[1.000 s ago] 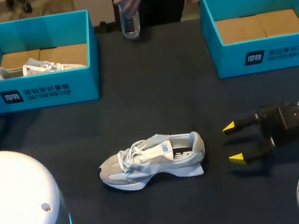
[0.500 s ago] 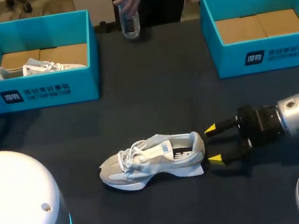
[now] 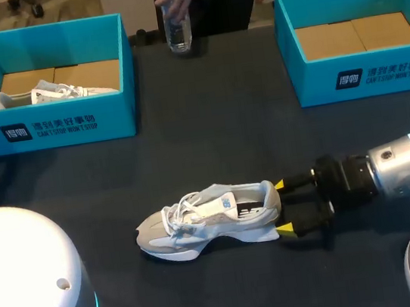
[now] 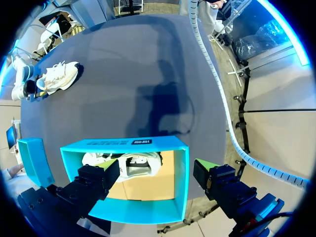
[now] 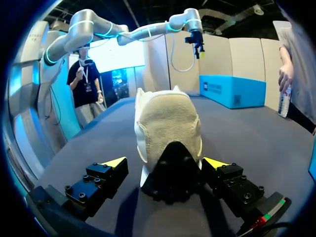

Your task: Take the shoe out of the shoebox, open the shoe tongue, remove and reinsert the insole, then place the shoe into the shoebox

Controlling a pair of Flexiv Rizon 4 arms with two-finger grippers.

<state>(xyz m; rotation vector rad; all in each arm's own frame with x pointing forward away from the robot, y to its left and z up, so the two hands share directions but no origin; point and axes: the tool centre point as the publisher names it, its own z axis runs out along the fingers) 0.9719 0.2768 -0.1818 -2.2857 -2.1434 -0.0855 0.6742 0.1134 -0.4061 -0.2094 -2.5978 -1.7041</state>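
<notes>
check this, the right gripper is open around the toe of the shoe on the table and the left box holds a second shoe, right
No: the right gripper is open around the heel of the shoe on the table, not the toe; the right wrist view shows it. The left box holds a second shoe.

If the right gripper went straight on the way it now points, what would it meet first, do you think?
The heel of the shoe lying on the table. The right gripper points straight at it, its open fingers either side of the heel, seemingly not touching yet.
</notes>
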